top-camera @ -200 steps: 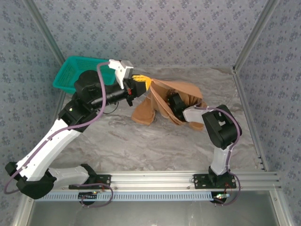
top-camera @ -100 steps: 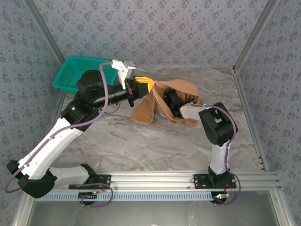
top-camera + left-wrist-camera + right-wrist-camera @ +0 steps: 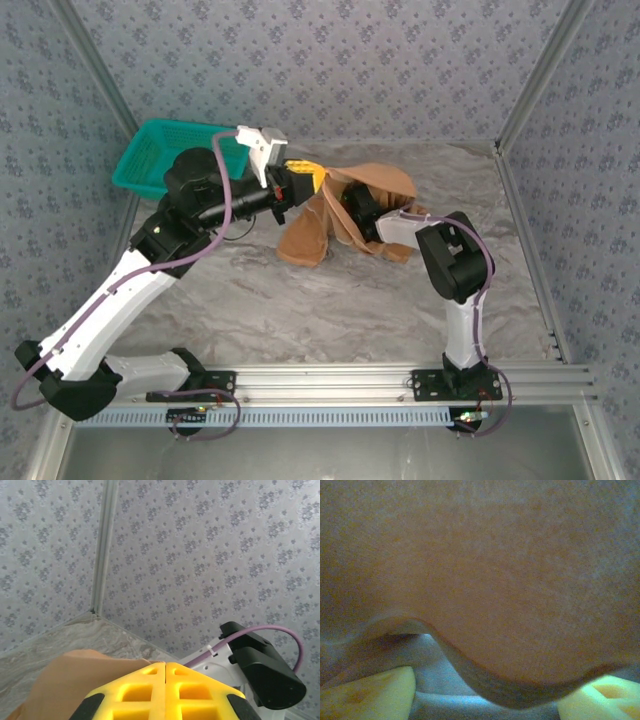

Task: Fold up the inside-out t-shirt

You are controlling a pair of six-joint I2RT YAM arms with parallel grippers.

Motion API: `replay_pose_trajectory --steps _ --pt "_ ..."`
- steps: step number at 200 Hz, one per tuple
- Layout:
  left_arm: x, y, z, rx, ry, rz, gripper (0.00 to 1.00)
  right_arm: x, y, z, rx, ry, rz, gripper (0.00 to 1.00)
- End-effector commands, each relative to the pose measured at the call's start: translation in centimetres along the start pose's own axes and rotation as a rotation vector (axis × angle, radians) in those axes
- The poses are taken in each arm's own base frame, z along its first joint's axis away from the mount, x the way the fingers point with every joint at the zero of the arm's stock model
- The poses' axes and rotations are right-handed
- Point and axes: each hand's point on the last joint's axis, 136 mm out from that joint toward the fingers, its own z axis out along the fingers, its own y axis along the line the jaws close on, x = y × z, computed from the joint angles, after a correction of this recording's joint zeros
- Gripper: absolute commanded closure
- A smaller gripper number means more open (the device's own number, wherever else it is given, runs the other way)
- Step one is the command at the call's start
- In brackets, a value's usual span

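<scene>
The inside-out t-shirt (image 3: 305, 238) is an orange-tan bunch at the back middle of the table. One part is lifted and hangs from my left gripper (image 3: 304, 178). That gripper's yellow fingers (image 3: 145, 690) are pressed together, with the cloth (image 3: 65, 680) at their tips. My right arm's black wrist (image 3: 358, 208) is pushed in under the raised cloth from the right. In the right wrist view, my right gripper (image 3: 490, 700) stands open. Its yellow fingertips (image 3: 375, 690) are far apart, and a fold of the shirt (image 3: 495, 570) drapes just ahead of them.
A teal mesh basket (image 3: 150, 155) stands at the back left corner, beside my left arm's wrist. Patterned walls close the back and both sides. Bare marbled tabletop (image 3: 300, 310) lies between the shirt and the arm bases.
My right gripper has pushed left, deeper under the shirt. The cloth has gathered toward the left gripper. The left gripper has shifted only slightly and stays shut.
</scene>
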Motion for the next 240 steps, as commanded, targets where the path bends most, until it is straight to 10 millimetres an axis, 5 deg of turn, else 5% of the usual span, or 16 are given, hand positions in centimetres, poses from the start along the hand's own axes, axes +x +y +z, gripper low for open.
replay_pose_trajectory --steps 1,60,89,119,149,190,240 --pt "-3.4 -0.2 -2.2 -0.051 -0.108 0.072 1.00 5.6 -1.3 0.3 0.034 0.157 -0.008 0.28" --pt "-3.6 1.9 -2.5 -0.156 -0.117 0.095 1.00 7.8 -1.6 -0.5 0.039 0.196 -0.011 0.48" --pt "-3.5 3.5 -2.8 -0.225 -0.118 0.099 1.00 8.2 -1.4 -0.6 0.017 0.208 -0.010 0.76" --pt "-3.2 6.9 -3.5 -0.346 -0.116 0.082 1.00 6.5 -0.7 -2.0 -0.039 0.135 -0.011 0.99" --pt "-2.0 12.8 -5.0 -0.543 -0.097 0.034 1.00 4.4 0.0 -5.3 -0.131 0.039 -0.003 1.00" --pt "2.9 22.8 -6.8 -0.823 0.014 -0.050 1.00 1.9 3.1 -11.4 -0.331 -0.121 -0.032 1.00" --pt "11.8 28.4 -0.8 -0.750 0.201 -0.185 1.00 -2.0 9.8 -18.1 -0.642 -0.267 -0.100 1.00"
